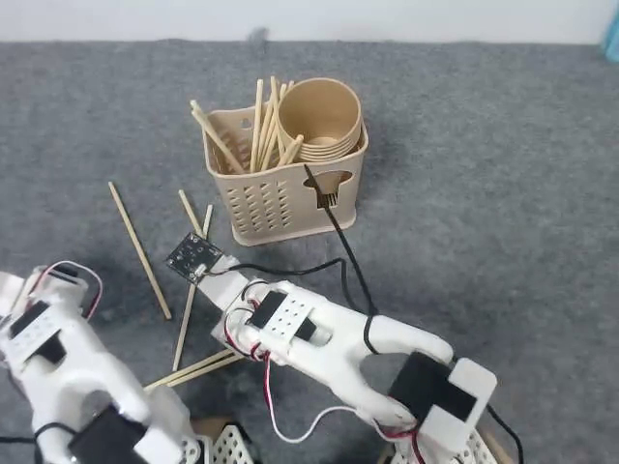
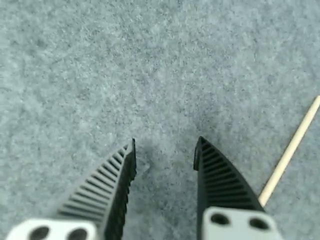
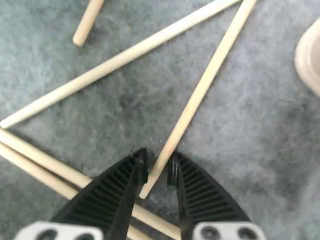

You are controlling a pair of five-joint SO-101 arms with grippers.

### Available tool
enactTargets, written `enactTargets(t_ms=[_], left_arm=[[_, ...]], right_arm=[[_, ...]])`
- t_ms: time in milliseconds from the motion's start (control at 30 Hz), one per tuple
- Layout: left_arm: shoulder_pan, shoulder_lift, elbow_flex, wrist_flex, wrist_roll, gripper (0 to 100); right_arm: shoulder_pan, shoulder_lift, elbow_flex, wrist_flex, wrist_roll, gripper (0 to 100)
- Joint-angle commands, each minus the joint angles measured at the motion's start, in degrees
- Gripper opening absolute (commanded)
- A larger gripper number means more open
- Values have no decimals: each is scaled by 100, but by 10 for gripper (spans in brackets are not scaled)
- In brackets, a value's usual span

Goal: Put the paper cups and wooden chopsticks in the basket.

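Packing done: we see cups [image 1: 319,111] stacked in basket [image 1: 280,208], upper centre, with several sticks [image 1: 257,121] upright beside them.
Left to do: several loose chopsticks [image 1: 140,251] on carpet [image 1: 484,242], left of centre.
Right gripper [image 3: 157,167]: jaws closing on end of one chopstick [image 3: 200,92] lying flat, we judge.
Left gripper [image 2: 165,150]: jaws apart over bare carpet; another stick [image 2: 290,150] at right edge.
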Motion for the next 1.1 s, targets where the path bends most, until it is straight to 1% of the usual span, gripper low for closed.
enactTargets(t_ms=[0, 33, 133, 200, 267, 467, 600, 700, 800, 933, 1000, 1067], left_arm=[[-26, -9, -224, -114, 62, 182], [-26, -9, -224, -114, 62, 182], [-26, -9, -224, -114, 62, 182], [-26, 0, -224, -123, 62, 182], [-26, 18, -224, -132, 62, 182], [-26, 26, -224, -141, 62, 182], [-26, 35, -224, -141, 62, 182], [-26, 35, -224, -141, 62, 182], [-26, 35, -224, -141, 62, 182], [-26, 35, -224, -141, 62, 182], [-26, 35, -224, -141, 62, 182], [-26, 35, -224, -141, 62, 182]], right_arm=[[22, 13, -325, 57, -18, 100], [22, 13, -352, 136, -18, 94], [22, -31, -448, 409, -26, 0], [22, -242, -607, 954, -9, 20], [22, -620, -791, 1640, 18, 6], [57, -2475, -985, 4031, 1204, 7], [488, -3890, -774, 5560, 1908, 7], [1182, -4875, -466, 6422, 2567, 7], [2343, -5833, 44, 6897, 3182, 7], [4286, -6870, 1090, 6826, 4264, 7], [5235, -7354, 1644, 6554, 4782, 7], [6105, -7767, 2171, 6211, 5134, 7]])
